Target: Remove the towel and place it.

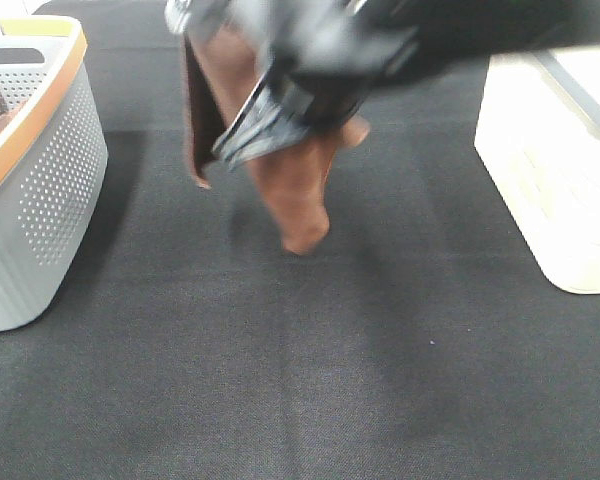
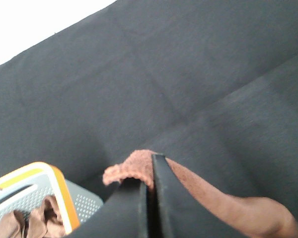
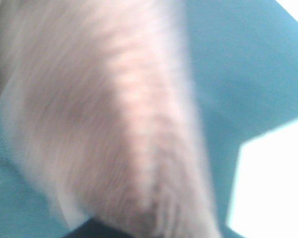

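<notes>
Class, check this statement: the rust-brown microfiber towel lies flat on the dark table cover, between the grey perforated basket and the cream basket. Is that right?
Not quite. The rust-brown microfiber towel does not lie flat: it hangs in the air above the dark table cover. It is indeed between the grey perforated basket and the cream basket. The exterior high view shows this.

A: What sort of place are you working in?
B: I would say a robot test station, not a real home. My counter (image 1: 300, 400) is covered with one dark cloth, and a perforated grey basket (image 1: 55, 190) and a cream basket (image 1: 540, 190) stand on it like props.
</notes>
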Robot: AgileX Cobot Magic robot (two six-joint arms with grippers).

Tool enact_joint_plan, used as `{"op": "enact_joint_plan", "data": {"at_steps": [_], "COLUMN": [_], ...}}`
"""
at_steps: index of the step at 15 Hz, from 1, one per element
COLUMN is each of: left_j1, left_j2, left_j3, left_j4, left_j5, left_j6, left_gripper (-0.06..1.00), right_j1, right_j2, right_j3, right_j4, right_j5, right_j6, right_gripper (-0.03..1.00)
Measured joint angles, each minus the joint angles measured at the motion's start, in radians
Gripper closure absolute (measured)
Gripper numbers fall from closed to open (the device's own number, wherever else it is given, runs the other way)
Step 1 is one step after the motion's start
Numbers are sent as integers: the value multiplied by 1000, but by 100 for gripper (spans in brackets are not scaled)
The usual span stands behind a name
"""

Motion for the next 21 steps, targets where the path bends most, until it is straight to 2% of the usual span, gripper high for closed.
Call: {"op": "enact_joint_plan", "data": {"at_steps": [2,3,6,7,10,11,13,14,16,18,20,21], "left_j1": [50,76,139,149,149,149,148,148,147,133,111,103], "left_j2": [33,50,104,134,184,184,215,228,235,244,259,263], "left_j3": [0,0,0,0,0,0,0,0,0,0,0,0], "left_j4": [-6,-28,-106,-121,-119,-119,-45,24,50,28,-9,-16], "left_j5": [-5,-21,-99,-177,-419,-419,-544,-572,-520,-361,-204,-122], "left_j6": [0,0,-1,-4,-4,-4,-4,-4,-4,-4,-4,0], "left_gripper": [94,94,94,94,94,94,94,94,94,94,94,94], "right_j1": [-112,-175,-356,-441,-580,-580,-622,-626,-626,-625,-613,-595], "right_j2": [-45,-53,-53,-53,-46,-46,-29,-3,40,70,70,70], "right_j3": [0,-3,-19,-32,-64,-64,-70,-70,-70,-70,-70,-70], "right_j4": [84,129,268,300,304,304,304,300,298,319,422,488], "right_j5": [-28,-81,-323,-453,-701,-701,-811,-826,-806,-713,-607,-546], "right_j6": [-63,-91,-199,-225,-237,-237,-238,-239,-239,-240,-272,-339], "right_gripper": [97,97,97,97,97,97,97,97,97,97,97,97]}}
